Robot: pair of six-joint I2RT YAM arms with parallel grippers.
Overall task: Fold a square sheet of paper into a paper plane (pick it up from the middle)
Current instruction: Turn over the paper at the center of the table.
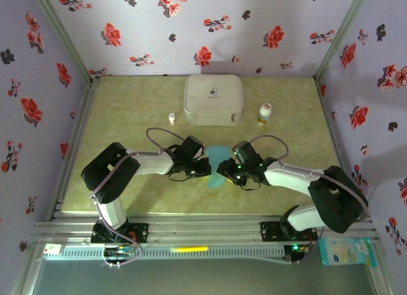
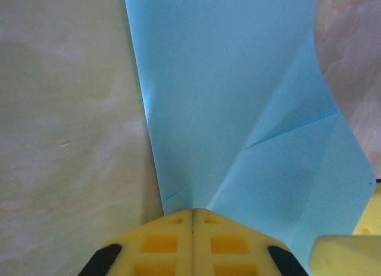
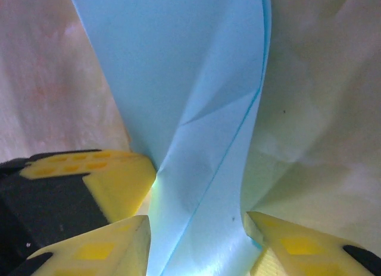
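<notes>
Two queries, Inspector: where is the sheet of paper (image 1: 217,152), and why is it held so?

Recorded, Clerk. It sits between the two grippers over the middle of the table (image 1: 127,110), in front of the white case (image 1: 213,99). It is no flat square: the left wrist view shows slanting creases and a folded flap on one side. I judge it is raised at the grippers' end so both faces can be reached. Whether its far edge rests on the table, I cannot tell.

Who bears it?

The left gripper (image 2: 192,213). Its yellow fingers are pressed together on one edge, and the paper fans out from the pinch.

And the right gripper (image 3: 196,228)?

Its fingers (image 3: 113,246) stand apart, with a doubled edge of the paper running through the gap. No clamp is apparent. I judge it is placed to take a hold along the crease while the left acts as anchor.

Risks?

Thin paper, one pinch: a careless pull could tear it or skew the crease. Folding is partway, with no dart shape yet.

Surroundings?

A small white bottle (image 1: 172,117) and a capped bottle (image 1: 265,112) flank the case, well apart from the work.
</notes>
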